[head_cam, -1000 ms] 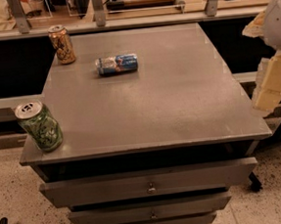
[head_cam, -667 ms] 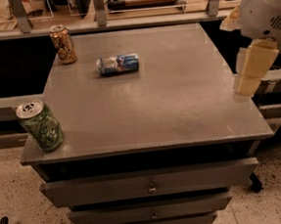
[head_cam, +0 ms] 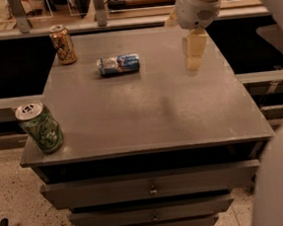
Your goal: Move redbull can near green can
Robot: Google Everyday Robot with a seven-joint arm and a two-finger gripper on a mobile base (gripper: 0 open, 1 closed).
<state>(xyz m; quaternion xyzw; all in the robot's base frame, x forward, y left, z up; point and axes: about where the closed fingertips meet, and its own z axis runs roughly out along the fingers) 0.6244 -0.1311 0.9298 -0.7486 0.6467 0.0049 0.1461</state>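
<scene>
The redbull can [head_cam: 118, 64], slim, blue and silver, lies on its side on the grey cabinet top [head_cam: 151, 109], towards the back left. The green can [head_cam: 40, 127] stands upright at the front left corner, close to the edge. My gripper [head_cam: 194, 53] hangs from the white arm [head_cam: 199, 3] above the back right part of the top, well to the right of the redbull can and holding nothing.
An orange-brown patterned can [head_cam: 62, 44] stands upright at the back left corner. Drawers [head_cam: 150, 183] fill the cabinet front. A dark shelf and counter [head_cam: 123, 22] run behind the cabinet. White robot parts [head_cam: 281, 182] fill the lower right.
The arm has swung in from the right edge to over the back right of the cabinet top. The cans have not moved.
</scene>
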